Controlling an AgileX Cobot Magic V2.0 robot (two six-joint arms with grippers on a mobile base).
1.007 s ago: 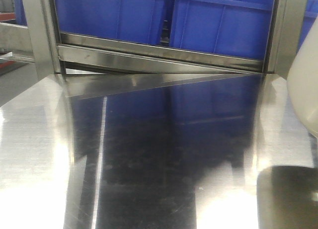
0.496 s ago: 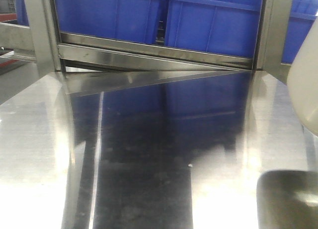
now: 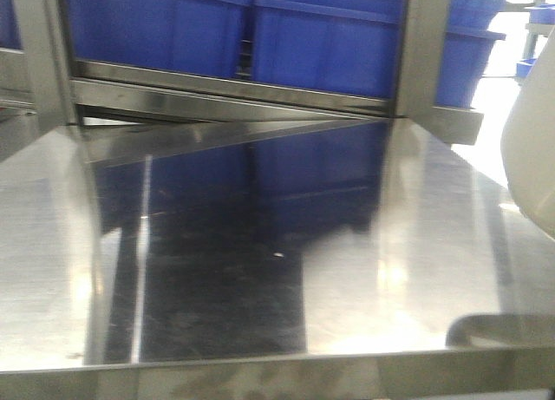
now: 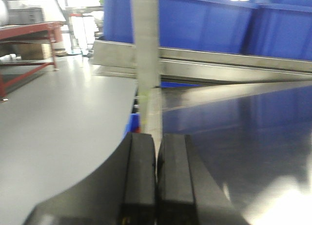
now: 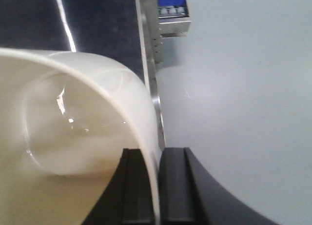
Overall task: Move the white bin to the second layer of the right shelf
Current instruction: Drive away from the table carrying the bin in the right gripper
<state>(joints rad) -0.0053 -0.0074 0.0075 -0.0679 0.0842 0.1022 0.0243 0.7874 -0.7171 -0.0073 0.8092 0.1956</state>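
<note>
The white bin [image 3: 531, 148] hangs at the right edge of the front view, above the flat steel sheet [image 3: 416, 244]. In the right wrist view its cream wall and hollow inside [image 5: 73, 137] fill the left half. My right gripper [image 5: 157, 186] is shut on the bin's rim wall, one finger inside and one outside. My left gripper [image 4: 156, 161] is shut with nothing in it and hovers at the left edge of the steel sheet, in front of an upright post [image 4: 145, 39]. The right shelf second layer is out of view.
Blue crates [image 3: 329, 44] stand in a row behind the steel sheet, on a rack level behind two grey posts [image 3: 421, 53]. The sheet's front edge [image 3: 277, 374] runs along the bottom. Grey floor [image 5: 243, 112] lies to the right, and a red table [image 4: 29, 30] stands far left.
The crates and posts have slid left in the front view, and the sheet's front edge has come into view at the bottom. The white bin stays at the right edge, still gripped.
</note>
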